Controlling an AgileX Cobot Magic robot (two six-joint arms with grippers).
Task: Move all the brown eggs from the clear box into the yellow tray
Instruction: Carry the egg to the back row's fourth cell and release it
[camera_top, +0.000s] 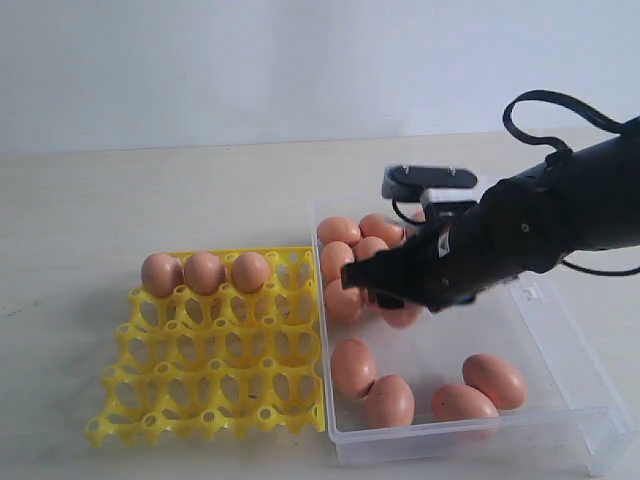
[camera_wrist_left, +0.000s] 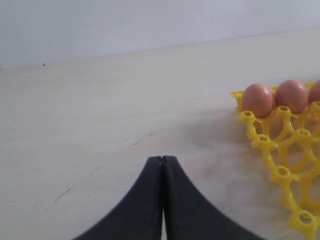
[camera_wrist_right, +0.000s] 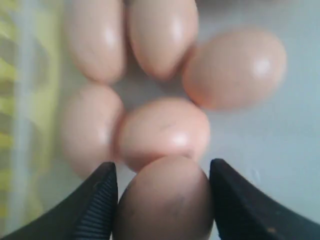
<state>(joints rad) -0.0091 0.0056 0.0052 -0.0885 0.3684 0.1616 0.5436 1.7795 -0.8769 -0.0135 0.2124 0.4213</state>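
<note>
trayed: three brown eggs (camera_top: 205, 272) in yellow tray (camera_top: 215, 380) | rest in clear box (camera_top: 540, 340) | right tool (camera_wrist_right: 162, 167) pinching one brown egg (camera_wrist_right: 165, 205) | left tool (camera_wrist_left: 162, 159) pressed together

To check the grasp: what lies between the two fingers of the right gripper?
One brown egg lies between the fingers, and it appears to touch both; the right wrist view shows this.

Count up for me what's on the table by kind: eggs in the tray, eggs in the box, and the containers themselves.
Brown eggs in the yellow tray: 3
Brown eggs visible in the clear box: 10, the robot arm may hide more
Yellow tray: 1
Clear box: 1
Total: 15 things in view
</note>
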